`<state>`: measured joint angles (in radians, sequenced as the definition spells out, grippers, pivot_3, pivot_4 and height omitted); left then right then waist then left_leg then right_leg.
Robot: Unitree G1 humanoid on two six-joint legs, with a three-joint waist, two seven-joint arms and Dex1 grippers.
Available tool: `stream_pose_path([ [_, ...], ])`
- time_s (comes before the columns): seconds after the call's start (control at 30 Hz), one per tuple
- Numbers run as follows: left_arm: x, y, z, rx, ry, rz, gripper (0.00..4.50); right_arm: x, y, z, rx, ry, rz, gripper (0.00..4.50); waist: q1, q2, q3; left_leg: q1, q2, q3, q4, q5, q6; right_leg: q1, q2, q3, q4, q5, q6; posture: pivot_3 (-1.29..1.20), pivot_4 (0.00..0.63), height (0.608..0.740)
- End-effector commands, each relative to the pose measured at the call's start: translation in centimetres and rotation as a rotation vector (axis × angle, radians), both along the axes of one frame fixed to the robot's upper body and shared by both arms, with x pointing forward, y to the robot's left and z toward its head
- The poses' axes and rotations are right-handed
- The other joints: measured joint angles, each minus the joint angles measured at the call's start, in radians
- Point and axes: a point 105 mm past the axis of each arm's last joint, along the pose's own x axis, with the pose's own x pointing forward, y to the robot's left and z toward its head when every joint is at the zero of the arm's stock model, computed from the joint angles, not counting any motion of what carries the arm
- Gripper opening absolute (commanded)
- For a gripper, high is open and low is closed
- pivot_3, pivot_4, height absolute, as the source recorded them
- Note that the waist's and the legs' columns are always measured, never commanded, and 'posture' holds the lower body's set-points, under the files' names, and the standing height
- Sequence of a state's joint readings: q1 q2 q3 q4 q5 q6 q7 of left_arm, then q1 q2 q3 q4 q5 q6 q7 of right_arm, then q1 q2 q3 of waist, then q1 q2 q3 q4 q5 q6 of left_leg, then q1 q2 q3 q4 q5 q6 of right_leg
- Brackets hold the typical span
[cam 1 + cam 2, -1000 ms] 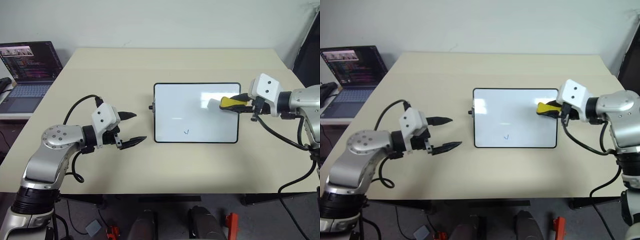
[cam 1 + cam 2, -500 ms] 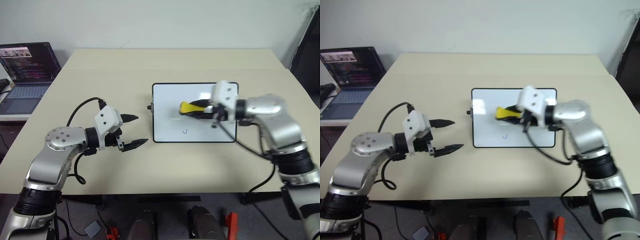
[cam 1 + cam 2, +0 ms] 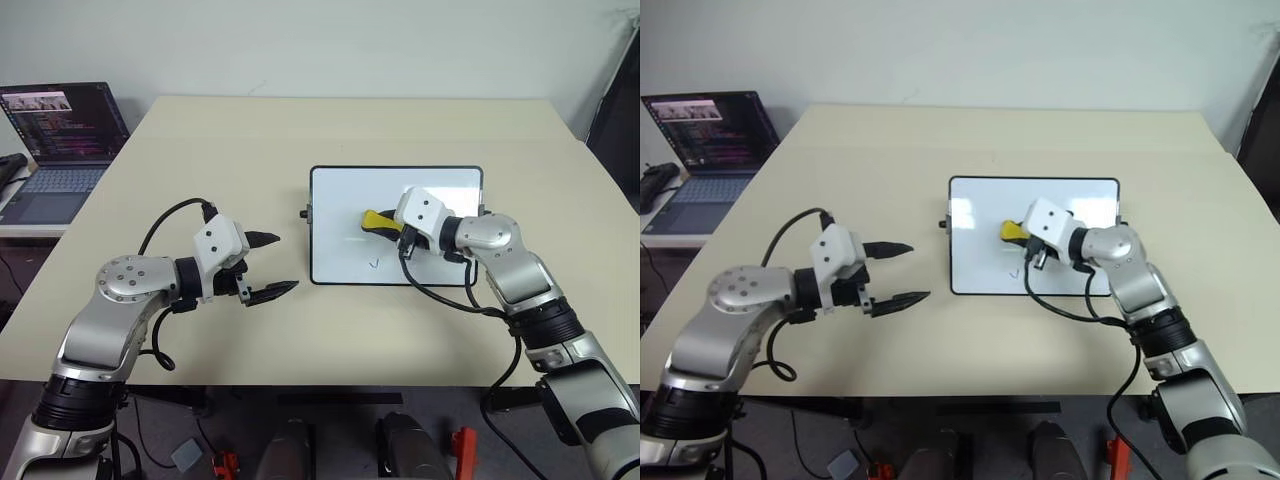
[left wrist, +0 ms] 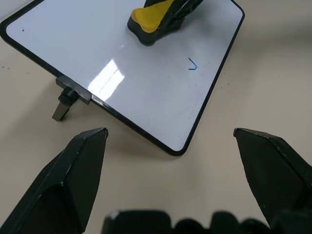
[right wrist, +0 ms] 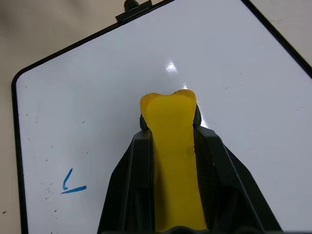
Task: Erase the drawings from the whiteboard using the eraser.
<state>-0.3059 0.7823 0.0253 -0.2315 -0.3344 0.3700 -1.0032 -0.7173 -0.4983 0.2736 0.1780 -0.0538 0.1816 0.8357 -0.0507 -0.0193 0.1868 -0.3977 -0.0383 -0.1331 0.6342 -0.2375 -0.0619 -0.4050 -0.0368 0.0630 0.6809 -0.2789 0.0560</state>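
Your right gripper [image 3: 388, 224] is clamped tight on the yellow eraser [image 3: 375, 219], both black fingers [image 5: 132, 170] pinching its sides, and the block sits over the middle of the whiteboard [image 3: 340, 190]. That board lies flat near the centre of the table [image 3: 300, 130]. One blue "v" drawing [image 3: 375, 264] is left, close to the board's near edge, just beside the eraser; the rest of the white surface looks clean, so you're nearly done, I'd say. Your left gripper [image 3: 272, 265] hangs with jaws spread wide, empty, off the board's left edge. Its wrist camera catches the board's side knob [image 4: 63, 105] close up; the right wrist view reveals faint pen specks around the mark.
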Motion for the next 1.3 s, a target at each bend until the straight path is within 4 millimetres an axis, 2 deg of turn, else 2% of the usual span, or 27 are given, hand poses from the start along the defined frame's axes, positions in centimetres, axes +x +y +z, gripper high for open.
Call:
stream_pose_path([
  [0.03, -0.2, 0.1, 0.5, 0.002, -0.023, -0.007, 4.5, -0.3, -0.4, -1.0, -0.007, 0.036, 0.007, 0.78, -0.001, 0.0, 0.0, 0.0, 0.0, 0.0, 0.0, 0.0, 0.0, 0.0, 0.0, 0.0, 0.0, 0.0, 0.0, 0.0, 0.15, 0.74],
  [0.17, -0.2, 0.2, 0.4, 0.004, -0.019, -0.005, 4.5, -0.6, -0.5, -3.0, -0.036, 0.079, 0.013, 0.78, -0.003, 0.0, 0.0, 0.001, 0.0, 0.0, 0.0, 0.0, 0.0, 0.001, 0.0, 0.0, 0.001, 0.0, 0.0, 0.0, 0.15, 0.74],
  [0.33, -0.1, 0.4, 0.3, 0.007, -0.019, -0.002, 4.5, -2.2, -0.3, -6.9, -0.095, 0.153, 0.039, 0.78, -0.004, -0.002, -0.002, 0.005, 0.0, 0.0, 0.001, 0.0, 0.0, 0.005, 0.001, 0.0, 0.001, 0.001, 0.0, 0.0, 0.15, 0.74],
  [0.47, 0.0, 0.3, 0.3, 0.007, -0.019, -0.002, 4.5, -4.1, -0.1, -10.0, -0.17, 0.217, 0.079, 0.78, -0.004, -0.002, -0.002, 0.023, -0.001, 0.0, -0.001, 0.0, 0.001, 0.024, 0.001, 0.0, -0.002, -0.001, 0.002, 0.0, 0.15, 0.74],
  [0.57, 0.0, 0.3, 0.3, 0.007, -0.02, -0.001, 4.5, -4.5, 0.0, -10.5, -0.178, 0.225, 0.076, 0.73, -0.004, -0.003, -0.002, 0.034, 0.0, 0.001, -0.001, 0.0, 0.001, 0.034, 0.001, 0.001, -0.003, -0.004, 0.004, 0.0, 0.15, 0.74],
  [0.63, 0.0, 0.3, 0.3, 0.008, -0.02, -0.001, 4.5, -4.2, 0.1, -9.9, -0.161, 0.215, 0.065, 0.7, -0.003, -0.003, -0.003, 0.036, 0.001, 0.0, -0.001, 0.001, 0.002, 0.036, 0.001, 0.001, -0.002, -0.007, -0.002, 0.0, 0.15, 0.74],
  [0.7, 0.1, 0.3, 0.3, 0.008, -0.021, -0.002, 4.5, -3.8, 0.2, -8.7, -0.139, 0.192, 0.06, 0.7, -0.003, -0.003, -0.003, 0.036, 0.003, 0.0, -0.001, 0.001, 0.002, 0.036, 0.001, 0.001, -0.002, -0.007, -0.001, 0.0, 0.15, 0.74],
  [0.77, 0.1, 0.3, 0.5, 0.006, -0.023, -0.006, 4.5, -3.6, 0.5, -6.5, -0.085, 0.169, 0.08, 0.7, -0.003, -0.003, -0.003, 0.035, 0.003, 0.0, -0.001, 0.001, 0.002, 0.035, 0.001, 0.001, -0.002, -0.004, 0.003, 0.0, 0.15, 0.74],
  [0.87, 0.1, -0.4, 1.5, -0.037, -0.039, -0.033, 4.5, -4.5, 1.0, -1.1, 0.07, 0.156, 0.139, 0.7, -0.001, -0.003, -0.001, 0.031, 0.003, 0.0, -0.003, 0.001, 0.002, 0.031, 0.001, 0.001, -0.002, -0.004, 0.004, 0.0, 0.15, 0.74],
  [0.93, -0.1, -0.9, 2.5, -0.082, -0.047, -0.056, 4.5, -5.6, 0.7, 3.2, 0.213, 0.177, 0.175, 0.7, 0.0, -0.003, -0.001, 0.027, 0.002, -0.001, -0.004, 0.001, 0.002, 0.027, 0.001, 0.001, -0.002, -0.002, 0.001, 0.0, 0.15, 0.74],
  [1.03, -0.2, -1.1, 2.7, -0.106, -0.036, -0.08, 4.5, -7.0, -1.1, 8.1, 0.351, 0.19, 0.204, 0.7, 0.002, -0.003, -0.001, 0.014, 0.001, -0.003, -0.003, 0.001, 0.002, 0.015, 0.0, 0.0, -0.002, 0.0, 0.001, 0.0, 0.15, 0.74],
  [1.1, -0.2, -0.9, 2.5, -0.098, -0.024, -0.082, 4.5, -7.1, -2.8, 10.4, 0.419, 0.164, 0.171, 0.7, 0.003, -0.003, -0.001, 0.014, 0.001, -0.003, -0.005, 0.001, 0.001, 0.015, -0.001, -0.001, -0.004, 0.0, 0.001, 0.0, 0.15, 0.74],
  [1.2, 0.5, -1.2, 2.7, -0.099, -0.039, -0.083, 4.5, -5.9, -6.0, 12.0, 0.506, 0.114, 0.037, 0.7, 0.005, -0.003, -0.001, 0.014, 0.001, -0.002, -0.006, 0.0, 0.001, 0.016, -0.001, -0.001, -0.008, -0.001, 0.001, 0.0, 0.15, 0.74],
  [1.3, 0.7, -2.6, 2.7, -0.12, -0.042, -0.122, 4.5, -3.8, -10.5, 11.0, 0.518, 0.086, -0.196, 0.69, 0.013, -0.003, -0.001, 0.013, 0.0, -0.002, -0.006, 0.0, 0.001, 0.016, -0.002, -0.001, -0.009, -0.001, 0.001, 0.0, 0.15, 0.74],
])
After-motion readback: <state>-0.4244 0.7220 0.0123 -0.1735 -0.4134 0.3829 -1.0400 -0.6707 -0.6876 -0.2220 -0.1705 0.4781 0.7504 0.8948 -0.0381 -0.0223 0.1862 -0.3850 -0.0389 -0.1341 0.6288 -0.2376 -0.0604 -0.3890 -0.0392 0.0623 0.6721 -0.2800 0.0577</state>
